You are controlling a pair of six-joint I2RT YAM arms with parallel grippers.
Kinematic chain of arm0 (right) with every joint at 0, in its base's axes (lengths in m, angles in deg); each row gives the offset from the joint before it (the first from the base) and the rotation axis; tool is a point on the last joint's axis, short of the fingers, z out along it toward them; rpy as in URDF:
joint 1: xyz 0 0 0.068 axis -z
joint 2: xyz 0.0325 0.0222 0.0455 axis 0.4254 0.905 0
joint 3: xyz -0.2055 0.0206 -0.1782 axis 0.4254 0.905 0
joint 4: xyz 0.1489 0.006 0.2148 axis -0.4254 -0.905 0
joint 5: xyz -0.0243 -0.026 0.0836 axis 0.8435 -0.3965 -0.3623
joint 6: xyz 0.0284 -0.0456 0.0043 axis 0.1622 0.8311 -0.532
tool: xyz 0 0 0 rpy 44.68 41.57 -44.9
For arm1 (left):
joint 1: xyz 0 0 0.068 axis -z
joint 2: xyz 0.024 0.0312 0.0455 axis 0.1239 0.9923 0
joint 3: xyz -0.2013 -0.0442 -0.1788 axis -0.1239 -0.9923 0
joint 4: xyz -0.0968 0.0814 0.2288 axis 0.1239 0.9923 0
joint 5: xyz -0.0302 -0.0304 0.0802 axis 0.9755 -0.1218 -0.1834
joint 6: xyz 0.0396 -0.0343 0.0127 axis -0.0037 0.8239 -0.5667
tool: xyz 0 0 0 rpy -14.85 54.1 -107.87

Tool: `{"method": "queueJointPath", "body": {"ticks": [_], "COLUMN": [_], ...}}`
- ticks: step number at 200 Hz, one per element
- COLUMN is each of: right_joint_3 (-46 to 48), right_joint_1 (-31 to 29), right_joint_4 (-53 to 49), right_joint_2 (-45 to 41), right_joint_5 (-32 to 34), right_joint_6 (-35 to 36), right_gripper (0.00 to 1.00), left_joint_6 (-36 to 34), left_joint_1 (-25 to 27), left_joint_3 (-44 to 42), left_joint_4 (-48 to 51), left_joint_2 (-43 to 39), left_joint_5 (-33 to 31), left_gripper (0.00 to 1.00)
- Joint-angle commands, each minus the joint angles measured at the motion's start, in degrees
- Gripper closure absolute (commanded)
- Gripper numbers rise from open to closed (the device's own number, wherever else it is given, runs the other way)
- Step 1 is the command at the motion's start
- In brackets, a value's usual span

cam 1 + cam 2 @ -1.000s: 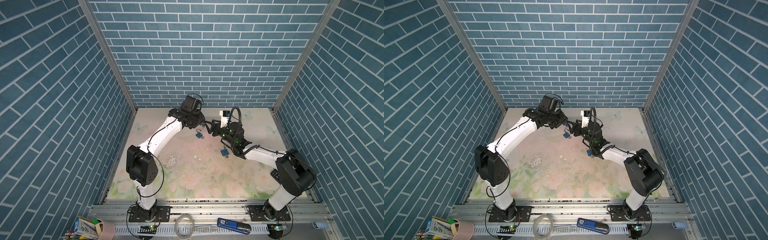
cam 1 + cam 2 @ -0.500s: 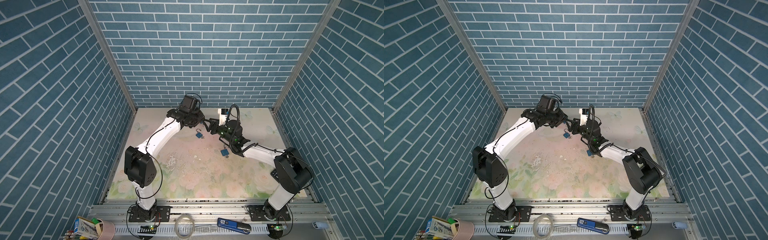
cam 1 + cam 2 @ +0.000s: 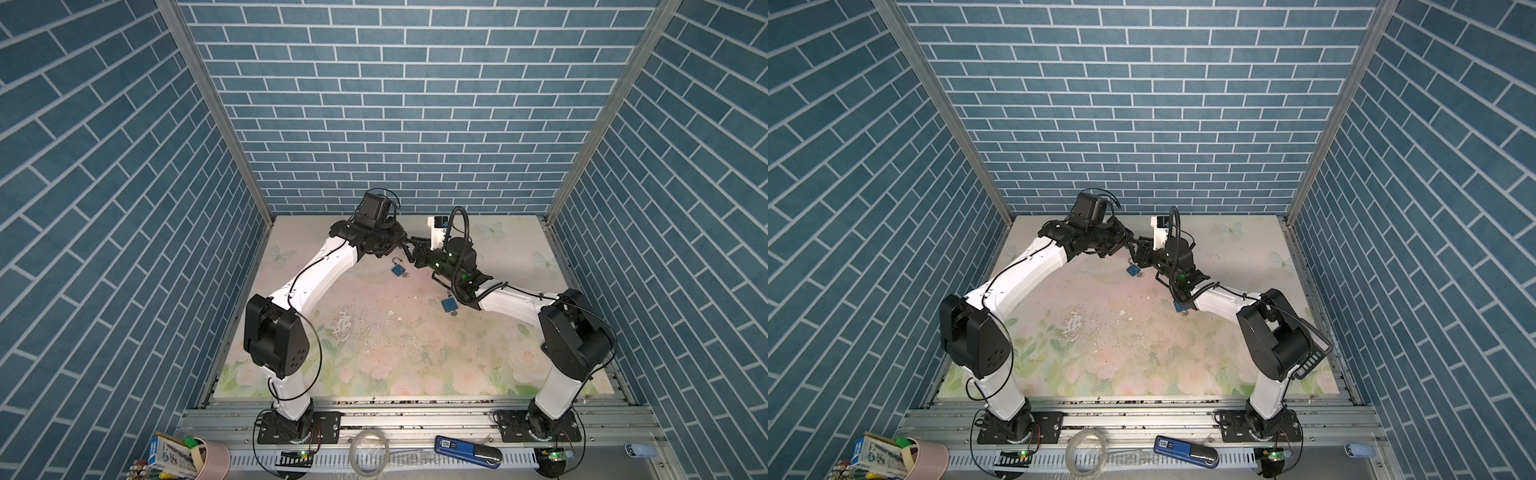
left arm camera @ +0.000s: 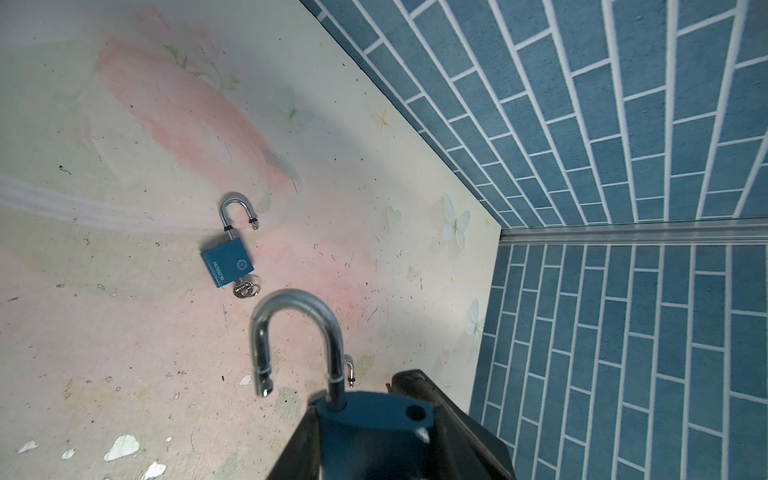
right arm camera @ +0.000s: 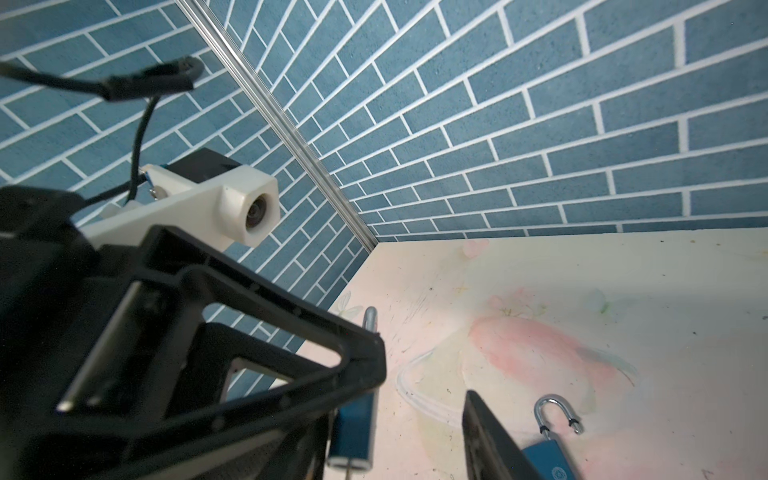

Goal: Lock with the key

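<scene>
two arms meet nose to nose at the back of the floral-printed tabletop [image 3: 374, 353]. the left gripper [image 4: 370, 415] is clamped across the body of a blue metal padlock [image 4: 374, 432] and holds it clear of the table. the lock's curved steel shackle [image 4: 296, 298] is sprung open and points away from the wrist. that hold seems chosen to leave the keyhole end free for the partner arm.

the right gripper [image 3: 415, 251] comes in from the opposite side and almost touches the left one in both top views. its wrist camera shows two black fingers, one on each side of the gap. the right-hand finger stands apart from the lock body with bare table between them, so the jaws look spread and grip nothing.

a short silvery stub [image 5: 348, 469] pokes from the end of the held lock opposite the shackle. i take it for the key, though it is too small to be sure. it appears to be what the right arm is lining up on.

two spare locks lie flat on the table. a second blue padlock [image 3: 398, 270], with its shackle open and a small bunch of keys [image 3: 407, 275] at its base, sits just beside the meeting grippers. a third blue padlock [image 3: 448, 305] lies close to the right forearm. the held shackle is not yet pushed home, so the locking is not yet done.
</scene>
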Motion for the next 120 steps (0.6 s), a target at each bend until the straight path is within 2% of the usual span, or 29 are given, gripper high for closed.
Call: {"method": "queueJointPath", "body": {"ticks": [1,120], "right_joint_3": [-2.4,-2.4], "right_joint_1": [-0.5,-0.9], "right_joint_4": [-1.3,-0.6], "right_joint_2": [1.5,2.0], "right_joint_5": [-0.8,-0.7], "right_joint_6": [0.3,0.0], "right_gripper": [0.54,0.72], "left_joint_6": [0.1,0.6], "left_joint_1": [-0.5,-1.4], "left_joint_3": [-0.8,-2.2], "left_joint_4": [-2.5,-4.3], "left_joint_2": [-2.1,-1.3], "left_joint_5": [1.0,2.9], "left_gripper": [0.81,0.82]}}
